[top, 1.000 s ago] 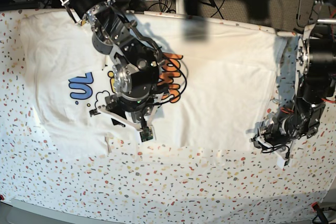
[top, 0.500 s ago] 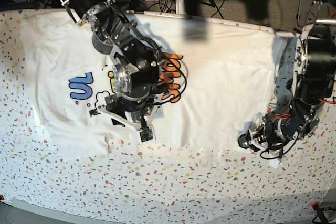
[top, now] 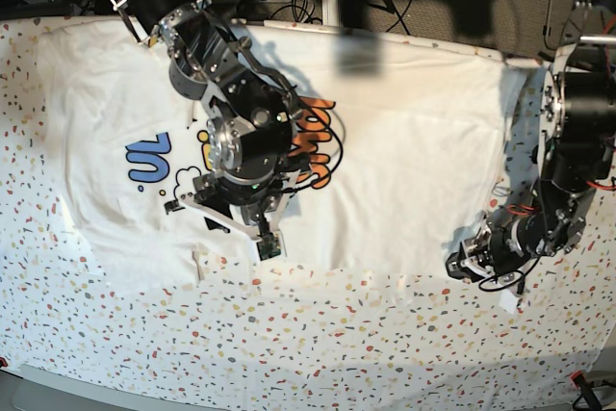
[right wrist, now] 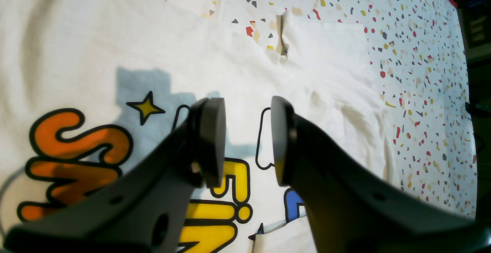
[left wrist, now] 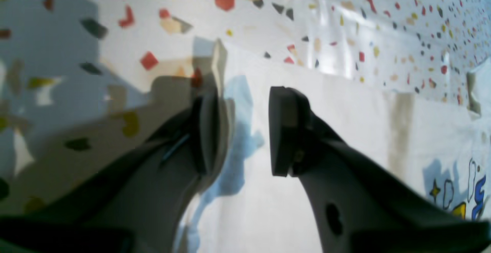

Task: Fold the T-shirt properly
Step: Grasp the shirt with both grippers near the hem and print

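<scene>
On the speckled table covering (top: pixel 318 334) lies the T-shirt (top: pixel 414 161), spread flat

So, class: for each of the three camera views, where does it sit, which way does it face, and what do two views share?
Base: overhead, looking down on the T-shirt, the speckled table covering and both arms.
Left wrist: on the left arm, looking past the open left gripper at the T-shirt's edge.
Right wrist: on the right arm, looking past the open right gripper at the print.
Shared: all three show the print.
</scene>
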`<control>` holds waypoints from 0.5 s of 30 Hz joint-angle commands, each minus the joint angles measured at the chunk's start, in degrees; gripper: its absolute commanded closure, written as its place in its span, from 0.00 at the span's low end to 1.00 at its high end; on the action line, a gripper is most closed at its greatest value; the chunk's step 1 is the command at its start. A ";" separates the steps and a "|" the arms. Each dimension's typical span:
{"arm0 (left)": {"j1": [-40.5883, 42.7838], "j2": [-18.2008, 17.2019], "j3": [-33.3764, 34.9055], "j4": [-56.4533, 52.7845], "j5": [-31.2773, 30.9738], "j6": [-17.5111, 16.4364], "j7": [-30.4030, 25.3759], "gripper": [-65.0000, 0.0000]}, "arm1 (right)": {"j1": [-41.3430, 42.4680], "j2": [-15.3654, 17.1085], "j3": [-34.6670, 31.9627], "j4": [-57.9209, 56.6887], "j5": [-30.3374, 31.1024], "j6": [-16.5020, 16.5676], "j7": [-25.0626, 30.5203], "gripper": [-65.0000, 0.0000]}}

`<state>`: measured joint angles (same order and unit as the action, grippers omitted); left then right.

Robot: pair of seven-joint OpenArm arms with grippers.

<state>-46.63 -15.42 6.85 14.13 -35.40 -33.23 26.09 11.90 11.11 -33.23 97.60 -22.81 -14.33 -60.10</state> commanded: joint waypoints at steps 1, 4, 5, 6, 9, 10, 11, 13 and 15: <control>-1.77 -0.48 -0.11 0.74 -0.44 -0.70 -0.87 0.67 | 1.25 -0.15 0.33 1.16 -1.25 -0.20 1.14 0.69; -1.77 -0.48 -0.11 0.74 -0.66 -0.70 -0.87 0.67 | 1.25 -0.15 0.33 1.18 -1.27 -0.20 1.14 0.69; -1.77 -0.48 -0.11 0.74 -0.61 -0.70 -0.92 0.67 | 1.25 -0.15 0.33 1.16 -1.27 -0.20 1.14 0.69; -1.77 -0.48 -0.11 0.74 -0.63 -0.68 -1.27 0.67 | 1.25 -0.15 0.33 1.18 -1.25 -0.20 1.14 0.69; -1.79 -0.48 -0.11 0.74 -0.55 -0.70 -2.47 0.67 | 1.25 -0.15 0.33 1.18 -1.27 -0.20 1.14 0.69; -1.79 -0.48 -0.11 0.74 -0.55 -0.70 -2.91 0.67 | 1.27 -0.15 0.33 1.16 -1.25 -0.20 1.14 0.69; -1.79 -0.46 -0.11 0.74 -0.52 -0.70 -3.48 0.67 | 1.27 -0.15 0.33 1.16 -1.27 -0.20 1.14 0.69; -1.77 -0.48 -0.11 0.74 -0.52 -0.70 -3.91 0.73 | 1.25 -0.15 0.33 1.18 -1.25 -0.20 1.14 0.69; -1.79 -0.48 -0.11 0.74 -0.35 -0.70 -4.07 0.87 | 1.25 -0.15 0.33 1.16 -1.25 -0.20 1.14 0.69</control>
<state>-46.35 -15.38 6.85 14.13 -35.27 -33.23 23.18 11.90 11.11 -33.23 97.60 -22.81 -14.31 -60.10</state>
